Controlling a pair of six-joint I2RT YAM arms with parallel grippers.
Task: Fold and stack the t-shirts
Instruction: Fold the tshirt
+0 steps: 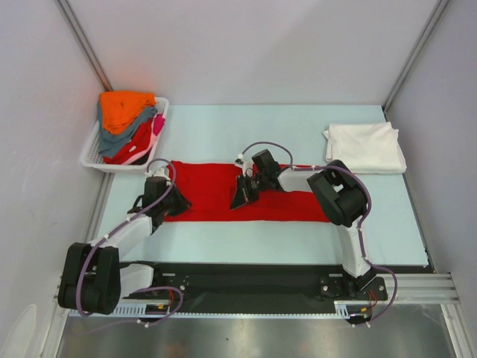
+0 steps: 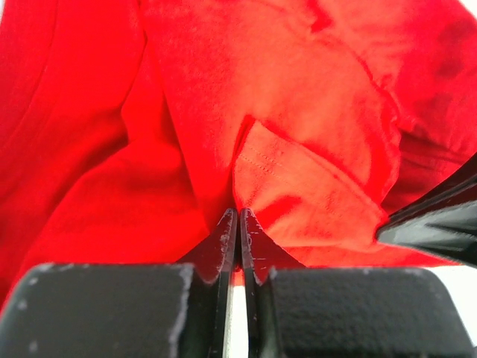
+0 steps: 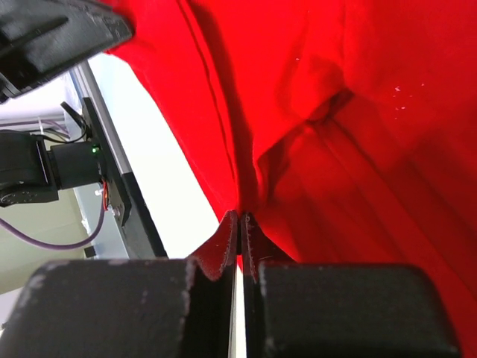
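A plain bright red cloth t-shirt (image 1: 216,192) lies as a long band across the pale blue table (image 1: 223,130). The left gripper (image 2: 238,224) pinches its left end, fingers closed on the fabric. The right gripper (image 3: 240,224) likewise clamps cloth near the middle. A folded cream-white t-shirt (image 1: 365,148) sits at the far right.

Pale blue tabletop (image 1: 223,127), rectangular, boxed in by plain light grey walls (image 1: 246,45) on the far, left and right sides. Grey metal posts (image 1: 86,43) run up at the far left and far right corners. Black base plate (image 1: 246,282) and a silver aluminium rail (image 1: 417,287) along the near edge; brushed metal floor (image 1: 253,339) below. Lighting even, soft shadows.
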